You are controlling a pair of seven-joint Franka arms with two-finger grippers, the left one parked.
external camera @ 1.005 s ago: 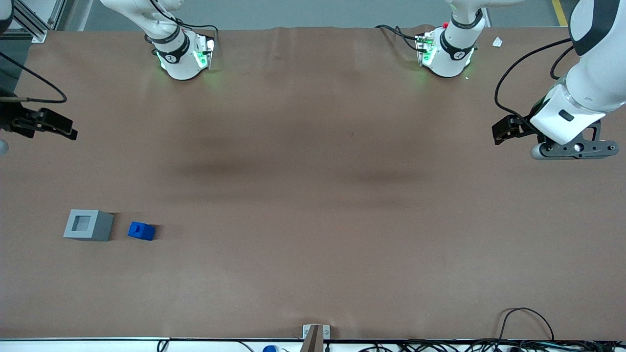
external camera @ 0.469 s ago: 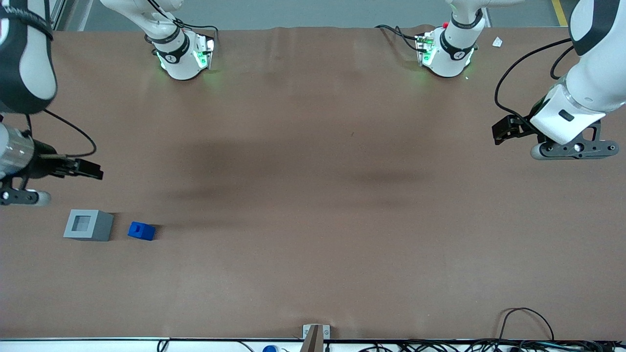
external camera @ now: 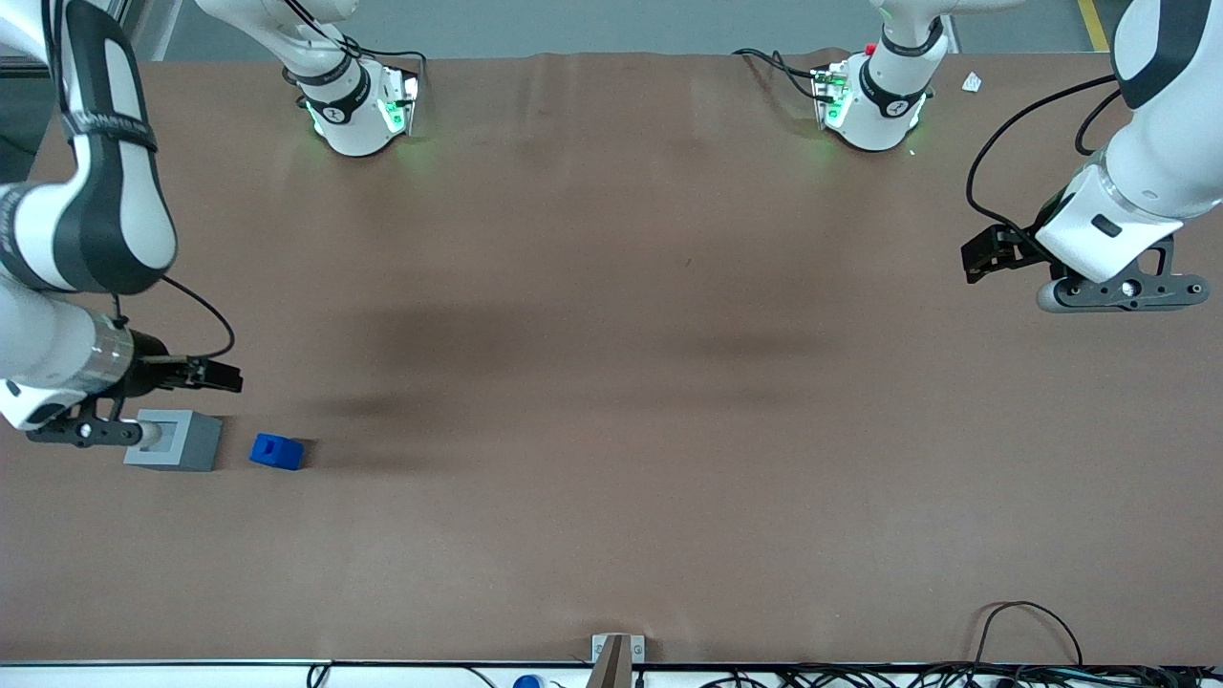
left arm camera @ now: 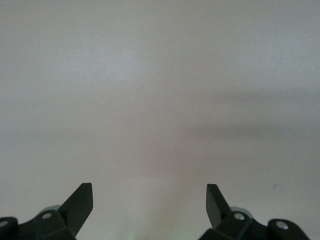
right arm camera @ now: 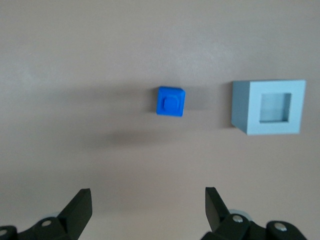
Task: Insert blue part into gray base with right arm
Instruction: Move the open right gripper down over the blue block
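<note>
The blue part [external camera: 277,451] lies on the brown table beside the gray base [external camera: 182,441], a small gap between them. The right arm [external camera: 86,220] reaches in over the working arm's end of the table. Its gripper [external camera: 222,378] hovers above the table, a little farther from the front camera than both blocks, and the wrist mount overlaps the base's edge. In the right wrist view the gripper [right arm camera: 147,191] is open and empty, the blue part [right arm camera: 170,101] and gray base [right arm camera: 270,107] lie ahead of it, and the base's square recess is empty.
Two robot pedestals [external camera: 358,105] [external camera: 869,100] stand along the table's edge farthest from the front camera. A metal bracket [external camera: 616,655] and cables [external camera: 1032,640] line the near edge. The parked arm [external camera: 1108,239] hangs over its own end of the table.
The right arm has swung in from the table's end toward the front camera, bringing its open gripper lower, but still well above the table. The blocks have not moved.
</note>
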